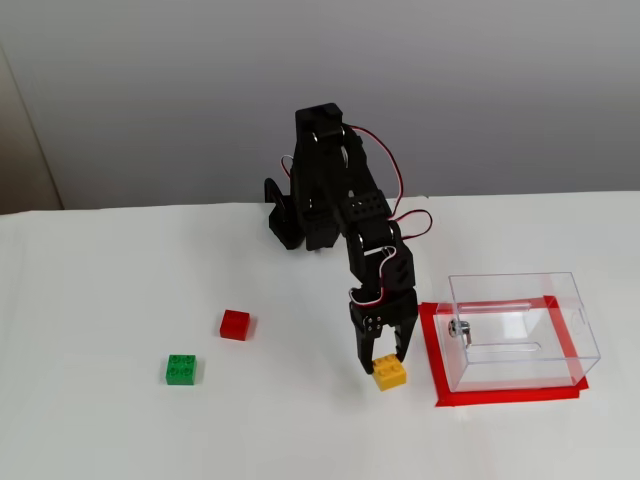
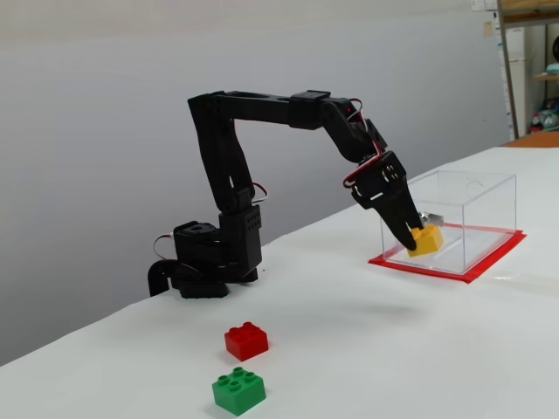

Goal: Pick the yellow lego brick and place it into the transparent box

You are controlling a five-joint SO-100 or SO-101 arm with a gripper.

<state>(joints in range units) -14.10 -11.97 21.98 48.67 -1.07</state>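
Small yellow-orange studded plastic brick (image 1: 389,372). Clear thin-walled rectangular box (image 1: 520,330), silver metal fitting on its side, red tape border beneath. Matte black arm and tool (image 1: 381,361), red and white wires. Red brick (image 1: 235,324); green studded brick (image 1: 181,369). White counter (image 1: 100,300), grey wall.
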